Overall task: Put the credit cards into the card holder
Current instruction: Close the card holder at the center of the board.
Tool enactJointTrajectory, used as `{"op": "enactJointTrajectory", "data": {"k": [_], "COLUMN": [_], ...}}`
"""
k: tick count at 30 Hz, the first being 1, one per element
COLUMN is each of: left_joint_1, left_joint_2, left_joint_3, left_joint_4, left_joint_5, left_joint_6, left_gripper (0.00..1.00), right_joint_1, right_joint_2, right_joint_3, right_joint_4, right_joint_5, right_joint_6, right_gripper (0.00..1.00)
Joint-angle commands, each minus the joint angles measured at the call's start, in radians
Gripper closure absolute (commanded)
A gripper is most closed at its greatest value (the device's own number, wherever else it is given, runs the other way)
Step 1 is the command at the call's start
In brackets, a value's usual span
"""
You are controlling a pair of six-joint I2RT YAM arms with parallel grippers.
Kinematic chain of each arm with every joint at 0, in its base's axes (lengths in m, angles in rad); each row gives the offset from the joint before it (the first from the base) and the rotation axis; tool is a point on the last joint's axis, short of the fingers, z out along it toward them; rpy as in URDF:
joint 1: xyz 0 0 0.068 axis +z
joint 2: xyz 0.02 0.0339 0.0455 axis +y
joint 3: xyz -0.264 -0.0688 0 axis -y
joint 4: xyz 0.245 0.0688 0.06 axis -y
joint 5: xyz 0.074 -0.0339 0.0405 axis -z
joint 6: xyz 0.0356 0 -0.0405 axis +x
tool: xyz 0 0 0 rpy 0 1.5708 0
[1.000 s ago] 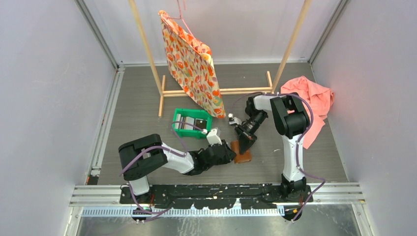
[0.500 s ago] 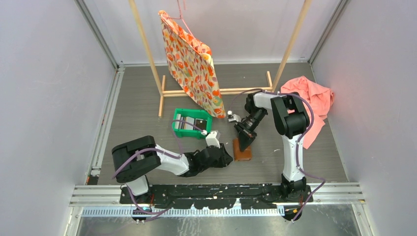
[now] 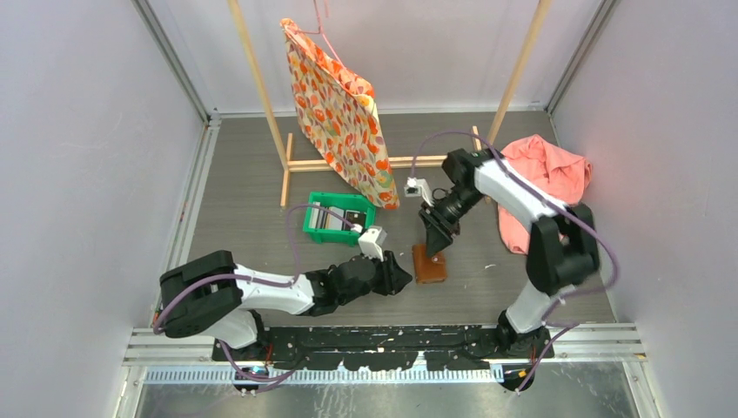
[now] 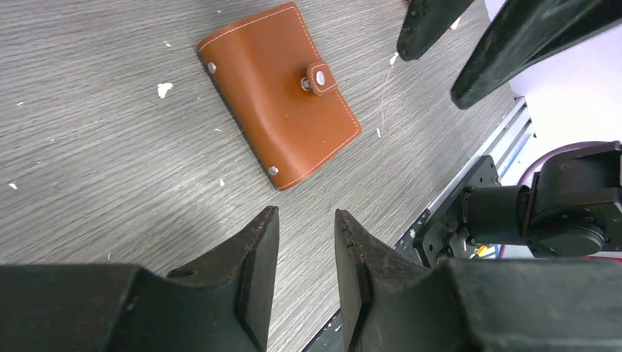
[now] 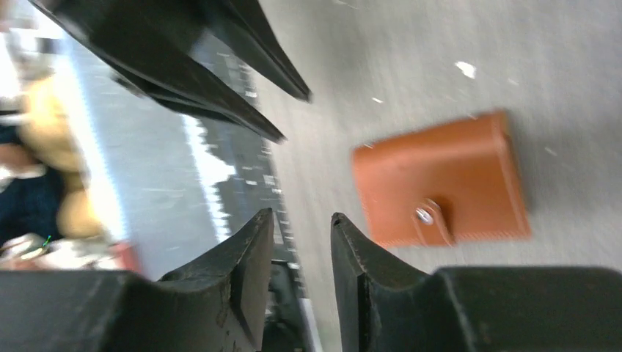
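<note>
- Grey wood-grain table [image 3: 252,200], pale walls on three sides: where do we find the work items?
- We locate the small brown leather bifold card holder [image 4: 279,95] flat on the table. It lies close to the near edge, about midway along it, closed, with the round snap button uppermost. The thin rectangular plastic credit cards [image 3: 331,218], dark and silvery, sit in the green plastic bin [image 3: 311,228]. The bin stands farther from the near edge, to the left of the holder.
- Pincer status?
- The left gripper [image 4: 306,220] lies low just beside the holder's left side, apart from it. Its jaws are narrowly parted with nothing between them. The right gripper [image 5: 299,220] hangs above the holder, jaws likewise a narrow slot, empty.
- How do we expect the items to handle?
- We judge the holder light and soft. It would likely slide and flex unless one pincer pins the side away from the snap tab while the other lifts the tab. The cards look stiff, thin and slick. We would pinch one across its faces at an exposed edge.
</note>
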State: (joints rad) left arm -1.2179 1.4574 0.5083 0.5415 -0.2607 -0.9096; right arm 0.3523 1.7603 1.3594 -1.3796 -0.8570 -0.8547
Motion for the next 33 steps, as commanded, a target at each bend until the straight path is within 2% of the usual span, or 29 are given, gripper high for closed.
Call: {"op": "enactJointTrajectory", "data": {"k": [1, 3, 5, 9, 11, 13, 16, 20, 24, 26, 33], "left_joint_1": [-0.005, -0.005, -0.005, -0.003, -0.003, 0.003, 0.017, 0.037, 0.051, 0.052, 0.063], "left_joint_2": [-0.025, -0.015, 0.007, 0.059, 0.085, 0.105, 0.126, 0.139, 0.144, 0.149, 0.213], "left_joint_3": [-0.022, -0.022, -0.023, -0.007, 0.011, 0.027, 0.045, 0.031, -0.001, -0.018, -0.051], "left_joint_4": [0.021, 0.028, 0.04, 0.048, 0.035, 0.011, 0.0, 0.059, 0.163, 0.229, 0.406], "left_joint_5": [-0.05, -0.059, -0.067, -0.062, -0.071, -0.084, -0.084, -0.052, -0.032, -0.022, 0.035], "left_joint_6": [0.07, 0.081, 0.086, 0.078, 0.076, 0.073, 0.072, 0.086, 0.14, 0.194, 0.394], "left_gripper": [0.64, 0.64, 0.64, 0.64, 0.64, 0.65, 0.65, 0.65, 0.65, 0.65, 0.65], "right_joint_1": [-0.002, -0.003, -0.004, 0.003, 0.02, 0.026, 0.025, 0.006, 0.005, 0.005, 0.005], "right_joint_2": [-0.301, -0.351, -0.324, -0.217, -0.201, -0.212, -0.244, -0.32, -0.297, -0.281, -0.267], "right_joint_3": [-0.256, -0.345, -0.354, -0.307, -0.299, -0.316, -0.366, -0.451, -0.433, -0.427, -0.451], "right_joint_4": [0.458, 0.554, 0.559, 0.547, 0.575, 0.607, 0.635, 0.62, 0.502, 0.477, 0.54], "right_joint_5": [0.32, 0.45, 0.502, 0.49, 0.51, 0.5, 0.448, 0.299, 0.238, 0.234, 0.249], "right_joint_6": [0.311, 0.35, 0.353, 0.329, 0.32, 0.284, 0.123, -0.225, -0.482, -0.519, -0.488], "right_gripper": [0.6, 0.67, 0.72, 0.74, 0.8, 0.81, 0.81, 0.84, 0.83, 0.84, 0.91]}}
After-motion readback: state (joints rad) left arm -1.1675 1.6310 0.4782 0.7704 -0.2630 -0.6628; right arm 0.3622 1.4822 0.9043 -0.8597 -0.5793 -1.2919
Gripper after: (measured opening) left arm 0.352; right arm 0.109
